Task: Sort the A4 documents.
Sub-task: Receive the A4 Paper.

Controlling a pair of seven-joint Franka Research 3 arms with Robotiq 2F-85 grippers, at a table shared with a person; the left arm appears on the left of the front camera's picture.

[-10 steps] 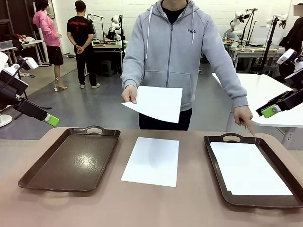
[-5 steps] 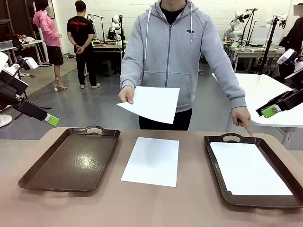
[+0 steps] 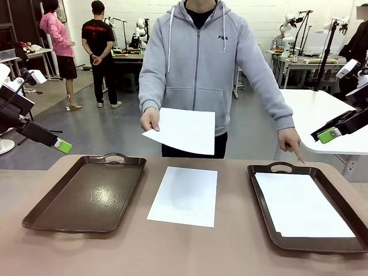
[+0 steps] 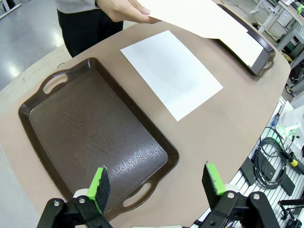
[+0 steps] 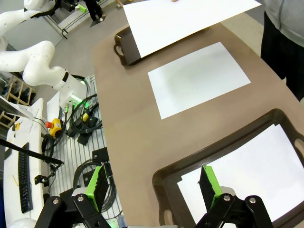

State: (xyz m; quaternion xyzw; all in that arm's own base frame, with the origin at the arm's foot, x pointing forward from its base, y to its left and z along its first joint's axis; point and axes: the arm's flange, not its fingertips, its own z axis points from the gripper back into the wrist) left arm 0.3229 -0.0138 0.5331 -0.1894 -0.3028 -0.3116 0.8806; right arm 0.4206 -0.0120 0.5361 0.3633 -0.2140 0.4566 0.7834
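A4 documents [image 3: 185, 195] look partly sorted. Filed sheets lie flat in the right-hand tray [image 3: 261, 201] at lower right of the front view, and the left-hand tray [image 3: 86, 195] at lower left is bare. The middle sheet [image 3: 185, 195] rests on the table [image 3: 230, 253] between the trays. A held sheet [image 3: 183, 129] hangs above it in the person's hand [image 3: 150, 119]; the person's other hand [image 3: 289, 141] points down near the right-hand tray. At least two sheets seem left to place. The left gripper [image 4: 157, 180] hovers over the left-hand tray, jaws wide, holding nothing. The right gripper [image 5: 153, 184] hovers over the right-hand tray's corner, equally wide and empty.
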